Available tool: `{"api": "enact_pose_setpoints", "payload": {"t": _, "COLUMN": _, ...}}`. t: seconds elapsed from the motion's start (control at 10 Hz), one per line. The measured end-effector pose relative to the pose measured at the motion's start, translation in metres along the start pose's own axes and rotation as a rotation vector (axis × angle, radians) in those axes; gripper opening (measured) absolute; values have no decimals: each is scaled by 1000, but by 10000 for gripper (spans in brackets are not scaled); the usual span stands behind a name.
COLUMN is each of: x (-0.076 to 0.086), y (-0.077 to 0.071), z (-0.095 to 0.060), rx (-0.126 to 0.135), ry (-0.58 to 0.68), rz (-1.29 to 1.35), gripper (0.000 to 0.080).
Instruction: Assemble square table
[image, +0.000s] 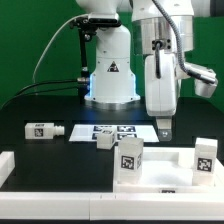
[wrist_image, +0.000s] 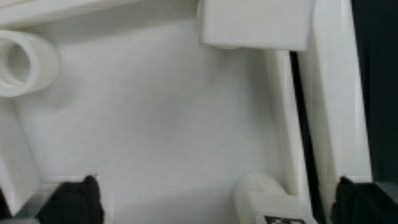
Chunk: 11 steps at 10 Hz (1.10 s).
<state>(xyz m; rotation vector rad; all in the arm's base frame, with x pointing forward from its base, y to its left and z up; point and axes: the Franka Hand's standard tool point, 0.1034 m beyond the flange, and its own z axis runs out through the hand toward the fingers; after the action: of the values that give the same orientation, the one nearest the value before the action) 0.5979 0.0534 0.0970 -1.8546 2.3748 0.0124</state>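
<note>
The white square table top (image: 85, 185) lies at the front of the exterior view. Two tagged white legs stand on it, one near the middle (image: 130, 160) and one at the exterior view's right (image: 203, 158). Two more legs lie on the black table, one at the left (image: 45, 129) and one by the marker board (image: 105, 140). My gripper (image: 165, 130) hangs over the top's back edge between the standing legs. In the wrist view the gripper (wrist_image: 217, 205) is open over the top's inner face (wrist_image: 160, 130). A tagged leg (wrist_image: 281, 200) stands beyond the fingers, near one of them. A round socket (wrist_image: 18, 60) shows.
The marker board (image: 118, 130) lies on the black table behind the top. A plain white bar (image: 5, 165) sits at the exterior view's left edge. The arm's base (image: 110, 75) stands at the back. Another white block (wrist_image: 267, 25) shows beside the top's rim in the wrist view.
</note>
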Motion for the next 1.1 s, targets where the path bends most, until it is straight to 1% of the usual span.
{"api": "enact_pose_setpoints", "payload": {"t": 0.1, "x": 0, "y": 1, "z": 3, "rx": 7, "ry": 5, "rz": -22, "gripper": 649}}
{"api": "enact_pose_setpoints", "payload": {"t": 0.2, "x": 1, "y": 10, "z": 9, "rx": 6, "ry": 14, "rz": -57, "gripper": 649}}
{"api": "enact_pose_setpoints", "payload": {"t": 0.3, "x": 2, "y": 24, "z": 16, "rx": -27, "ry": 19, "rz": -110, "gripper": 649}}
{"api": "enact_pose_setpoints", "payload": {"t": 0.4, "x": 5, "y": 39, "z": 22, "rx": -39, "ry": 28, "rz": -125, "gripper": 649}}
{"api": "enact_pose_setpoints", "payload": {"t": 0.5, "x": 7, "y": 62, "z": 29, "rx": -64, "ry": 40, "rz": -97, "gripper": 649}}
{"api": "enact_pose_setpoints", "payload": {"t": 0.6, "x": 2, "y": 69, "z": 31, "rx": -68, "ry": 48, "rz": -23, "gripper": 649}}
{"api": "enact_pose_setpoints", "payload": {"t": 0.9, "x": 2, "y": 68, "z": 32, "rx": -65, "ry": 49, "rz": -51, "gripper": 649}}
{"api": "enact_pose_setpoints", "payload": {"t": 1.0, "x": 8, "y": 72, "z": 33, "rx": -42, "ry": 58, "rz": -86, "gripper": 649}}
{"api": "enact_pose_setpoints", "payload": {"t": 1.1, "x": 16, "y": 88, "z": 40, "rx": -47, "ry": 76, "rz": -110, "gripper": 649}}
